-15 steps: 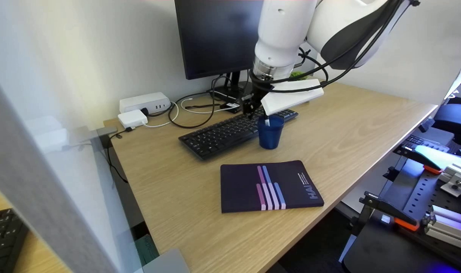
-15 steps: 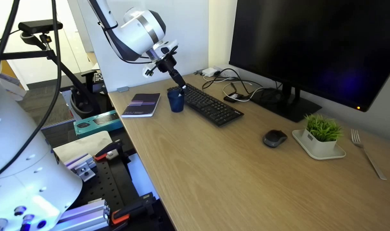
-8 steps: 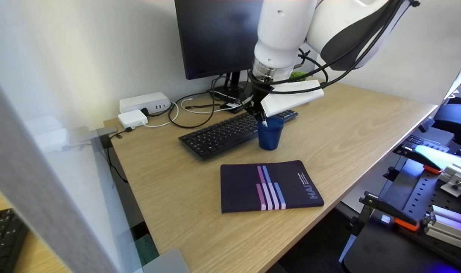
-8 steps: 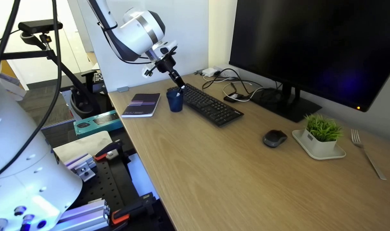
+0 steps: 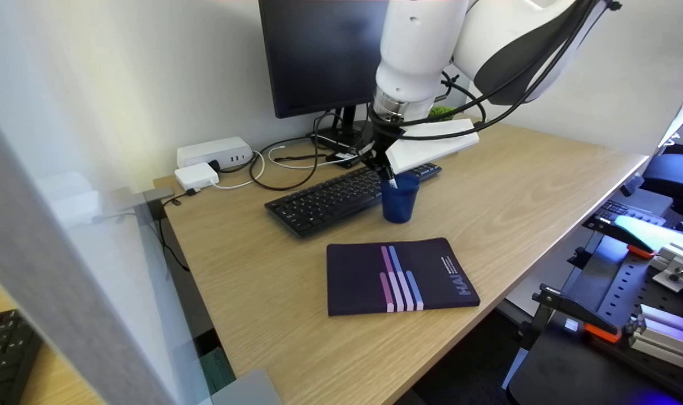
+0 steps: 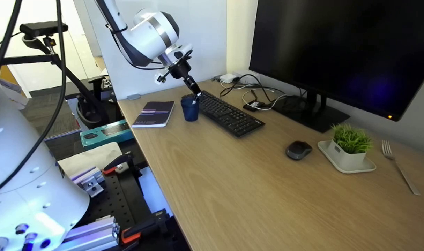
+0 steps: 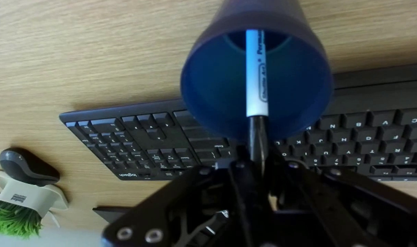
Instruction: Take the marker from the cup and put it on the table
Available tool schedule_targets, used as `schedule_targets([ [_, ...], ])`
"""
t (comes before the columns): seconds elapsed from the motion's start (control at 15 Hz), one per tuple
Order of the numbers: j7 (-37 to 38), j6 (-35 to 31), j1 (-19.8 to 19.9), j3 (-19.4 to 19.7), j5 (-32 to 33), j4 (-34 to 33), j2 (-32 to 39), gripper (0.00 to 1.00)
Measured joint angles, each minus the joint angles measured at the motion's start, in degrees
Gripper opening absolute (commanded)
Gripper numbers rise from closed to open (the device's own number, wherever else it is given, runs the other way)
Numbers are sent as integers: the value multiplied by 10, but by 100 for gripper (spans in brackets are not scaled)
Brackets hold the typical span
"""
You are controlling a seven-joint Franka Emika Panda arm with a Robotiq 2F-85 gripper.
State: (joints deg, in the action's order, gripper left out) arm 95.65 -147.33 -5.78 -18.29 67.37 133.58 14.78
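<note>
The gripper (image 7: 258, 156) — jaws nearly together — pinches the marker (image 7: 257, 77) by its cap.

The white, grey-panelled arm (image 6: 144, 39) has black cables (image 5: 437, 136); its black hand (image 7: 258, 157) shows 2 adjacent silver screws (image 7: 154, 236).

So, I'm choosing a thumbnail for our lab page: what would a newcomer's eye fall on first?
Probably the big dark monitor at the back of the table, then the white robot arm reaching down over the blue cup beside the keyboard. In the wrist view, the white marker stands out against the cup's inside, its dark end held by the gripper. The striped notebook near the table's edge catches the eye too.
</note>
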Motion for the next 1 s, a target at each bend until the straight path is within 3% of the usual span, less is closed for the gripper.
schedule_targets([
  [0.4,-5,2,-44,35,-19,-4,-25,4],
  [1.0,-117,89,-77,35,-159,4,-139,4],
])
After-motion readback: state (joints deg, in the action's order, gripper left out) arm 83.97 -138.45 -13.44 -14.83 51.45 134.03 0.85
